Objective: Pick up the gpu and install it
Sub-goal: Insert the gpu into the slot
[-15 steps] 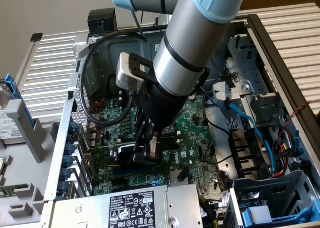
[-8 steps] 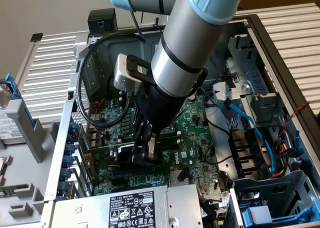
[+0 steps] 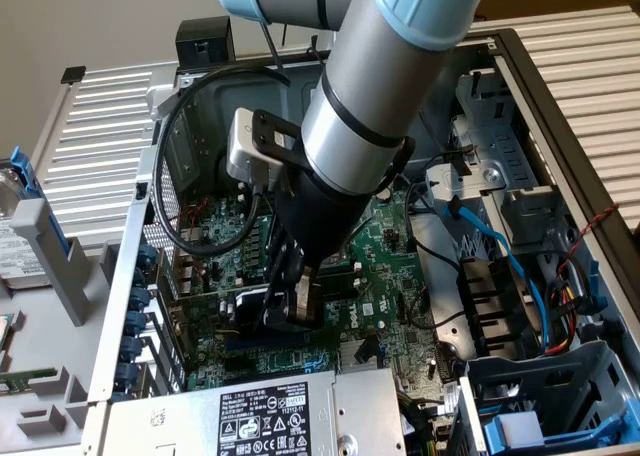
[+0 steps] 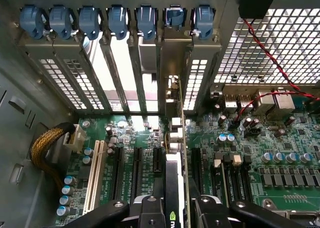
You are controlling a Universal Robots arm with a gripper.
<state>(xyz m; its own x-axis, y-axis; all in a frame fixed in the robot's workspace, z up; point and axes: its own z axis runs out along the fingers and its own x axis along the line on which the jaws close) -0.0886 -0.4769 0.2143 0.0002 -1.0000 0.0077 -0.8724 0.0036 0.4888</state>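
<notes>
Claw holding the gpu on edge over the motherboard slots: the install step was in hand.

The claw (image 4: 172, 213) was closed on the gpu (image 4: 175, 153), its fingers (image 4: 150, 210) pressed to either face of the card, which stood upright on its edge inside the computer case (image 3: 120, 306). In the wrist view the card ran straight toward the rear wall of the case, its silver bracket (image 4: 172, 78) rising against one of the slot openings under the row of blue retention clips (image 4: 175, 15). The card sat over the motherboard (image 4: 260, 153), between the black expansion slots (image 4: 135, 170), near the board's rear edge; whether its gold edge was already seated could not be told. By my judgement, finishing called for a straight downward press, with the bracket kept in line with its opening.
</notes>
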